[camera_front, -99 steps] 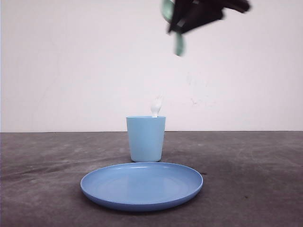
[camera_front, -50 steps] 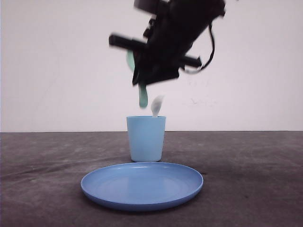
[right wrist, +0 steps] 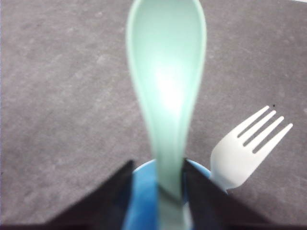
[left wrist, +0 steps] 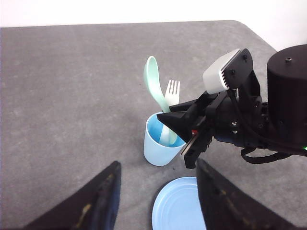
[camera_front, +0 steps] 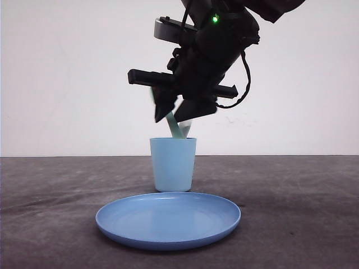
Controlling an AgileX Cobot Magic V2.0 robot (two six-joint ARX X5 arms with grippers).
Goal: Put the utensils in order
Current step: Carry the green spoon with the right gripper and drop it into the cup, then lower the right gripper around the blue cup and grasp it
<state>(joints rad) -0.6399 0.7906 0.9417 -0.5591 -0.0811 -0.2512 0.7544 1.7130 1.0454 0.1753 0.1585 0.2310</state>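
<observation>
The pale mint-green spoon stands tilted with its handle end inside the light blue cup, bowl up. The white fork stands in the same cup, tines up. My right gripper hangs just above the cup's rim, its jaws parted around the spoon handle. One finger touches the handle and a gap shows on the other side. My left gripper is open and empty, high above the table and looking down on the cup.
A round blue plate lies on the dark grey table just in front of the cup. The right arm's black body hangs over the area beside the cup. A white wall stands behind.
My right gripper came down from the upper right to just over the cup, carrying the spoon. The spoon's handle now sits inside the cup and the jaws have parted.
</observation>
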